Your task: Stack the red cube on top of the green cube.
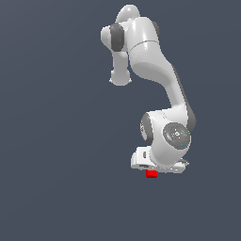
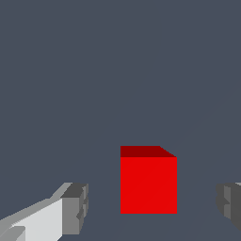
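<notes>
The red cube [image 2: 148, 184] sits on the grey floor, below my two spread fingers but touching neither. One grey fingertip [image 2: 75, 207] stands to one side of it and the other fingertip [image 2: 229, 203] to the other. My gripper [image 2: 151, 207] is open, still above the cube. In the exterior view the red cube [image 1: 151, 173] peeks out just under the white hand, whose fingers are hidden by the hand body. The green cube is out of view.
The white arm [image 1: 155, 70] rises from the hand toward the top of the exterior view. Plain dark grey floor [image 1: 56, 179] spreads on all sides.
</notes>
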Motion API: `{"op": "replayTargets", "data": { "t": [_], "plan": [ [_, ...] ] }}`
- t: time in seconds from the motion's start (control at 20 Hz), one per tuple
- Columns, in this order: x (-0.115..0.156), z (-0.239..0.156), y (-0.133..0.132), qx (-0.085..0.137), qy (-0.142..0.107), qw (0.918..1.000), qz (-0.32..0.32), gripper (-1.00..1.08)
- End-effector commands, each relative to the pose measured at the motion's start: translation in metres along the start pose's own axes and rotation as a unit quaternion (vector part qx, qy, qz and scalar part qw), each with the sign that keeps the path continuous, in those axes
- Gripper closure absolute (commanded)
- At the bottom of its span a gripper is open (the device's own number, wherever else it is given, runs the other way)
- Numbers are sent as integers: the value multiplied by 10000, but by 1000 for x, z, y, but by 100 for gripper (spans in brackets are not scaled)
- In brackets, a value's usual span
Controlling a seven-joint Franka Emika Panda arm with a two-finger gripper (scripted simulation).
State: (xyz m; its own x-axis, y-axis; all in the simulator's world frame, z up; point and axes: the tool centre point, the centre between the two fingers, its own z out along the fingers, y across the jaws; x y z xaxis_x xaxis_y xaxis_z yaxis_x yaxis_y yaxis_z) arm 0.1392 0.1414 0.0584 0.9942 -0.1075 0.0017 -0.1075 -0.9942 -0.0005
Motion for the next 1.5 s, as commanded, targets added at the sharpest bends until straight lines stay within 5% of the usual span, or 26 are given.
{"op": "replayTargets", "data": {
  "t": [0.0, 0.55, 0.6, 1.45],
  "plan": [
    [-1, 13, 0, -3, -8, 10000, 0, -92],
    [0, 38, 0, -3, -8, 10000, 0, -92],
    [0, 38, 0, -3, -8, 10000, 0, 108],
    [-1, 26, 0, -4, -12, 10000, 1, 108]
  ]
}}
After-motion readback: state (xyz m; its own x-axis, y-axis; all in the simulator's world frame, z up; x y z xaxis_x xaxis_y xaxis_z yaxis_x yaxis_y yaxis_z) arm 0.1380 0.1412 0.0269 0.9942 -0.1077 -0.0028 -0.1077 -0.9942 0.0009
